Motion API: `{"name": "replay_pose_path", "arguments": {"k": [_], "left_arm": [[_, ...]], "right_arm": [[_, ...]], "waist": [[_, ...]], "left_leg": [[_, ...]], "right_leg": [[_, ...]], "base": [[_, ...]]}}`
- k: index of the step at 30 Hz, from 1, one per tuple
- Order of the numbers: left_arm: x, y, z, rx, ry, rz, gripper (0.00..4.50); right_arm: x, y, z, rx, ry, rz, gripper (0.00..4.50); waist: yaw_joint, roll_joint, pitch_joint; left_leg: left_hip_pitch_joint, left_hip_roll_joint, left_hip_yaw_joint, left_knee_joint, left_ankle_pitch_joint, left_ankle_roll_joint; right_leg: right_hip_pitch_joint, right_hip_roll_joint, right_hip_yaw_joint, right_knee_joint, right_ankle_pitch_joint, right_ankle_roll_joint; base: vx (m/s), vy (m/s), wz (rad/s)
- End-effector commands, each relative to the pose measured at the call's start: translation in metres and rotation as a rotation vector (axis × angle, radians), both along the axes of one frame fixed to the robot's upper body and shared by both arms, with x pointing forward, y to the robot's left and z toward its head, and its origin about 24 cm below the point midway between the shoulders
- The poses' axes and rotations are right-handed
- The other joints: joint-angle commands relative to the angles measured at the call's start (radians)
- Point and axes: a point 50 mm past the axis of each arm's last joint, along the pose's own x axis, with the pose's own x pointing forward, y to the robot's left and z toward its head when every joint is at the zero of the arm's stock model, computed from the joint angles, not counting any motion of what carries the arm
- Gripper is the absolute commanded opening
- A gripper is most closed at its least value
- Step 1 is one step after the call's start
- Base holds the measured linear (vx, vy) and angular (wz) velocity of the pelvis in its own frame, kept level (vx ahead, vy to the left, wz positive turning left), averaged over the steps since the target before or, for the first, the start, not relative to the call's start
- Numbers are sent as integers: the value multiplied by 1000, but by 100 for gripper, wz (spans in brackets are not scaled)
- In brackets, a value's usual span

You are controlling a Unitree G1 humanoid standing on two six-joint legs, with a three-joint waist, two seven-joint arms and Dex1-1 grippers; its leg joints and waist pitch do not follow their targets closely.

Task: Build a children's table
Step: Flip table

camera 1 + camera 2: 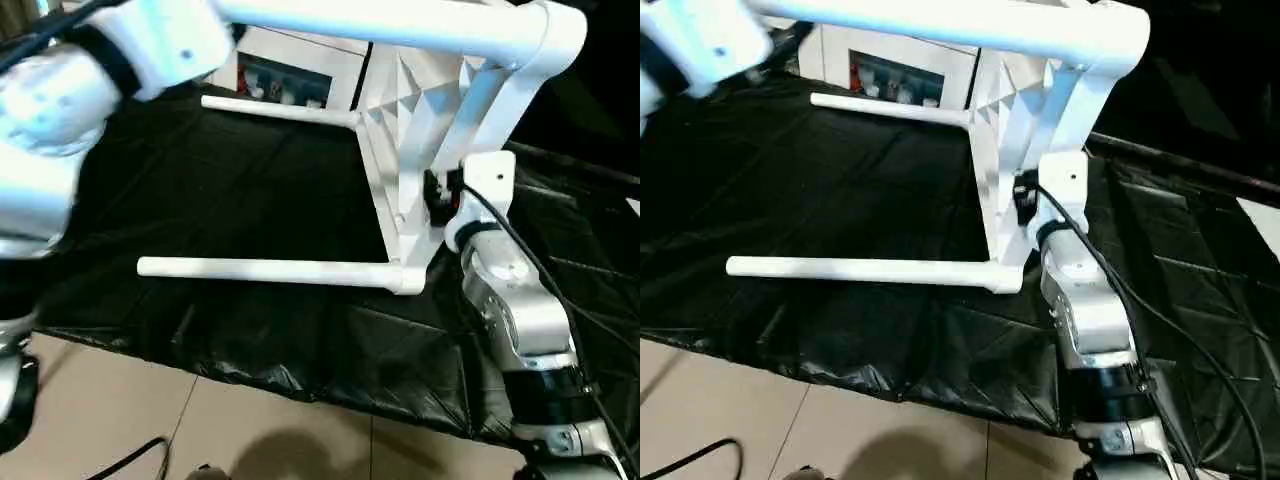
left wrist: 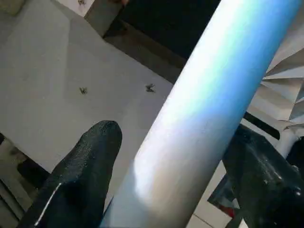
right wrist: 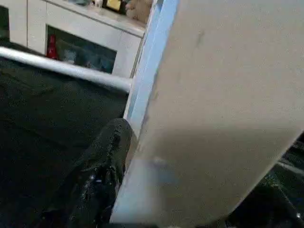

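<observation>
The children's table (image 1: 400, 180) stands on its side on the black sheet (image 1: 250, 200), top upright, legs pointing toward nine o'clock. The left gripper (image 2: 166, 156) straddles the uppermost leg (image 1: 380, 25), fingers apart with the tube between them — contact is hard to confirm. The right gripper (image 3: 156, 190) brackets the top's rim at about four o'clock; I cannot tell if it clamps. The hollow plastic looks light, stiff and smooth, likely slippery, so holding near a corner socket (image 1: 410, 282) seems safest. The fourth leg is hard to make out.
</observation>
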Motion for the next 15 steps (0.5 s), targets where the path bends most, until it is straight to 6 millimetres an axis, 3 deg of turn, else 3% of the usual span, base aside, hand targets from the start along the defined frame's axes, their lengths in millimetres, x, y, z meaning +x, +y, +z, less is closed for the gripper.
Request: {"name": "replay_pose_path", "arguments": {"k": [1,4,5,6,7,8,10,11,12,14,15], "left_arm": [[4,-10,-5,20,20,-34,338],[9,-17,-8,27,30,-70,328],[10,-18,-9,28,40,-75,318],[12,-19,-10,41,54,-80,306],[12,-19,-11,46,54,-80,302],[13,-18,-11,49,52,-76,299],[13,-18,-11,55,55,-74,281],[14,-17,-11,59,58,-71,281],[15,-16,-12,67,65,-69,275],[17,-15,-12,74,64,-64,257],[17,-15,-12,73,63,-65,253]], "right_arm": [[-4,-2,-11,-15,63,13,278],[-6,7,-18,11,105,75,278],[-6,9,-19,18,110,82,278],[-6,13,-22,31,111,100,278],[-6,14,-22,35,111,105,278],[-6,16,-23,35,109,112,278],[-5,17,-24,35,106,113,278],[-3,17,-25,34,100,108,278],[-2,17,-25,31,94,105,278],[1,16,-26,20,86,97,278],[2,16,-26,17,84,96,278]], "waist": [[0,38,-50],[4,41,-49],[8,57,-48],[5,47,-50],[5,49,-48],[7,69,-49],[5,60,-45],[8,82,-46],[5,72,-45],[7,77,-41],[9,96,-42]], "left_leg": [[30,52,-32,-76,-239,-143],[29,54,-34,-78,-255,-144],[31,53,-36,-79,-276,-145],[30,54,-35,-79,-278,-144],[30,55,-37,-80,-287,-146],[30,55,-41,-82,-294,-151],[33,55,-38,-82,-314,-148],[34,55,-41,-82,-324,-150],[29,53,-39,-82,-312,-142],[36,55,-39,-83,-347,-141],[36,54,-43,-84,-358,-144]], "right_leg": [[23,-79,48,-72,-115,-74],[24,-81,48,-73,-130,-78],[21,-84,49,-75,-150,-79],[24,-84,49,-78,-152,-81],[22,-85,49,-77,-162,-86],[24,-87,49,-74,-164,-88],[20,-85,49,-79,-182,-93],[18,-89,51,-78,-191,-98],[22,-87,51,-81,-183,-104],[17,-89,52,-85,-234,-108],[17,-91,52,-84,-244,-110]], "base": [[0,0,0],[0,0,0],[0,0,0],[0,0,0],[0,0,0],[0,0,0],[0,0,0],[0,0,0],[0,0,0],[0,0,0],[0,0,0]]}}
